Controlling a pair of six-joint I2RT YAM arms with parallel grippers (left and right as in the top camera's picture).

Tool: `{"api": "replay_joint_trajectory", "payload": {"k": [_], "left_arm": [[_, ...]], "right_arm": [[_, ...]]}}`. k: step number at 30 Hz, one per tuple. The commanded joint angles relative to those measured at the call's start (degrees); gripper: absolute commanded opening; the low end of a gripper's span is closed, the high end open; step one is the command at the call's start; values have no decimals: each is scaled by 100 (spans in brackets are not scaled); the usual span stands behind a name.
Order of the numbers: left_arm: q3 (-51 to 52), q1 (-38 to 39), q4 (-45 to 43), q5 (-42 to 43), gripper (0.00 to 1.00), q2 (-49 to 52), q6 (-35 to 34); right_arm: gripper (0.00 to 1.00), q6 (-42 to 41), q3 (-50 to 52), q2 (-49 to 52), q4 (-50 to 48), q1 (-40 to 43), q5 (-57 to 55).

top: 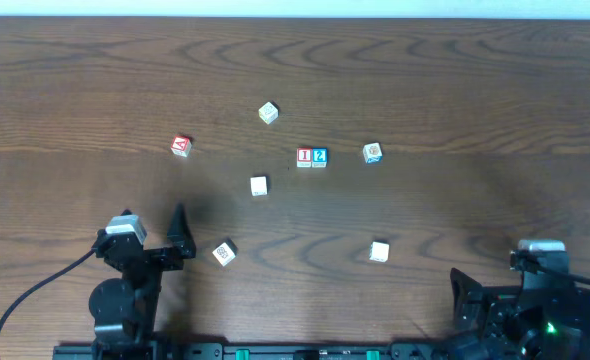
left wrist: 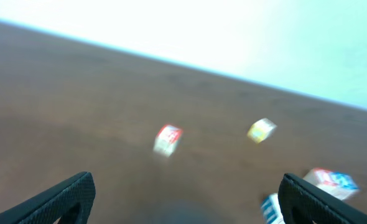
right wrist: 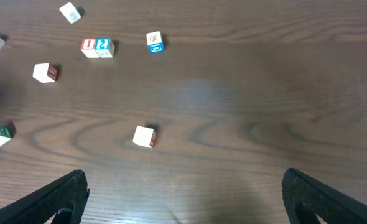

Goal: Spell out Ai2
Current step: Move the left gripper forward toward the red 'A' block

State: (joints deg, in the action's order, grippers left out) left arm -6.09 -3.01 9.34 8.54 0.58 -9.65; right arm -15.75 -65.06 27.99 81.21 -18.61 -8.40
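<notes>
While the i block (top: 304, 157) and 2 block (top: 319, 157) already sit touching in a short row on the wooden surface (top: 455, 90), the red A block (top: 181, 146) lies apart from them. It is almost straight ahead of the left jaws and a shade to their left in the blurred left wrist view. The left jaws stand spread wide with nothing between them. The right jaws, on the right arm (top: 535, 290), are likewise wide apart and empty. The pair lies ahead and to the right of the left jaws and ahead and well to the left of the right jaws, and its row runs crosswise to both arms' reach. From the right jaws the A block is farther still, at the far-left edge of their view, so the left arm (top: 125, 270) is plainly the nearer one. The A block is a cube with no long axis to speak of, though it appears turned slightly askew to the row, which may call for a small wrist turn. Judged from the layout, two of three characters are placed. The remaining step is to fetch the A block and set it touching the i block on its left as seen from the jaws. A pale block (top: 259, 185) lies near that path and could be knocked on the way across.
</notes>
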Motion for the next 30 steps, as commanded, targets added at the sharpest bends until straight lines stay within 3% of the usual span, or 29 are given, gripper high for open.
{"api": "replay_joint_trajectory", "payload": {"k": [1, 9, 15, 25, 30], "left_arm": [[9, -24, -181, 284, 95, 33, -114], [-133, -24, -570, -107, 95, 1152, -107], [-640, -24, -1119, -328, 95, 2586, -33], [-2909, -26, -992, -623, 95, 5899, 31], [-4398, -31, -393, -839, 95, 7484, -278]], "right_arm": [[99, -28, 26, -9, -4, -22, 4], [99, -28, 26, -9, -4, -22, 4], [99, -28, 26, -9, -4, -22, 4], [99, -28, 26, -9, -4, -22, 4], [99, -28, 26, -9, -4, -22, 2]]}}
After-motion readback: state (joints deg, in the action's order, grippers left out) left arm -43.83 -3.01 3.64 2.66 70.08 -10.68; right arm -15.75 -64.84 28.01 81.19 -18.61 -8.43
